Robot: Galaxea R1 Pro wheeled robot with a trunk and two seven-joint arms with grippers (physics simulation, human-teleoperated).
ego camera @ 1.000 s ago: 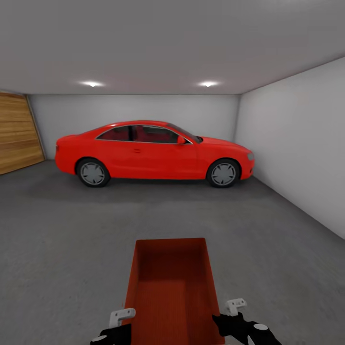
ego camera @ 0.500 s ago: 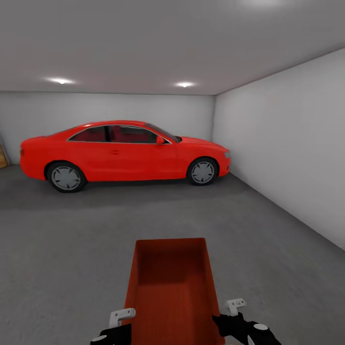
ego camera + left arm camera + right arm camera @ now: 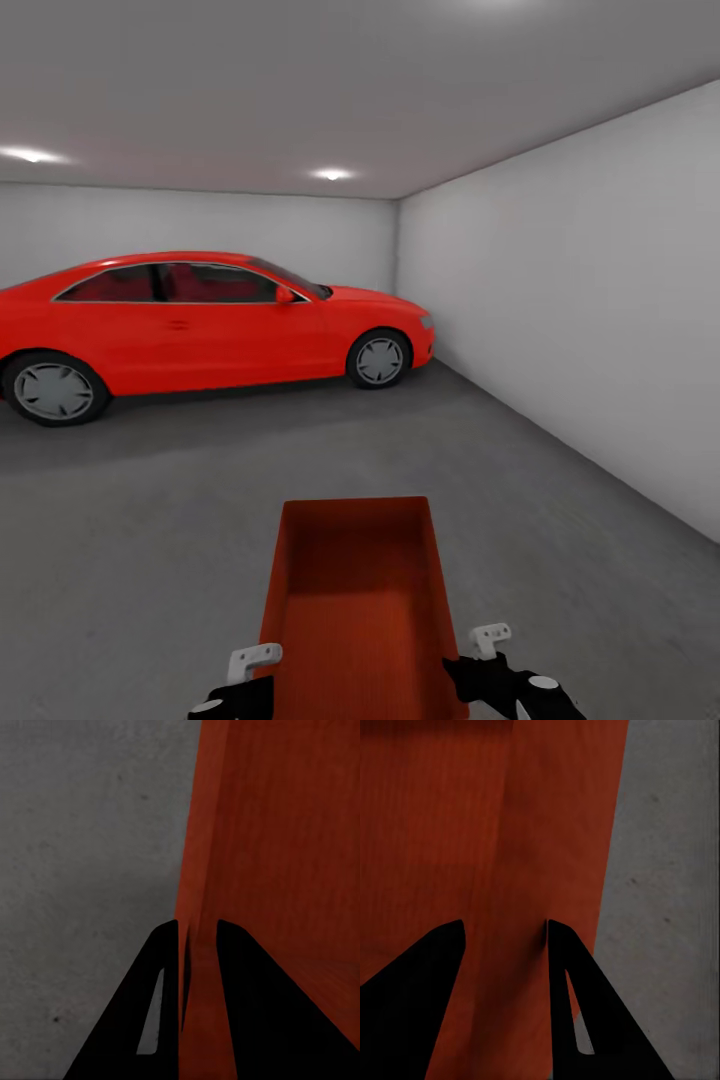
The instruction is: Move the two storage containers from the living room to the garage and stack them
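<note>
- The red car (image 3: 190, 330) stands side-on at the far left of the garage, well away from the robot, with bare grey floor (image 3: 130, 520) between them.
- The left claw (image 3: 196, 934) is nearly closed, its two dark fingers pinching the thin left wall of the storage box (image 3: 355, 610), one finger inside and one outside.
- The box hangs low in front of the robot, between the two arms and above the concrete; I cannot tell how high it is off the ground.
- It is open side up and looks level. Its long axis runs straight away from the robot, the far short end pointing toward the back corner of the room, to the right of the car.
- The right claw (image 3: 502, 934) is a little wider open than the left one, and it straddles the box's right wall in the same way.
- The pale side wall (image 3: 600, 330) runs along the right, well clear of the box.
- The step in hand looks like carrying the box to a drop spot. To do it well, keep both grips even so the box stays level, pick open floor away from the car and wall, lower it flat, then let go with both claws together.
</note>
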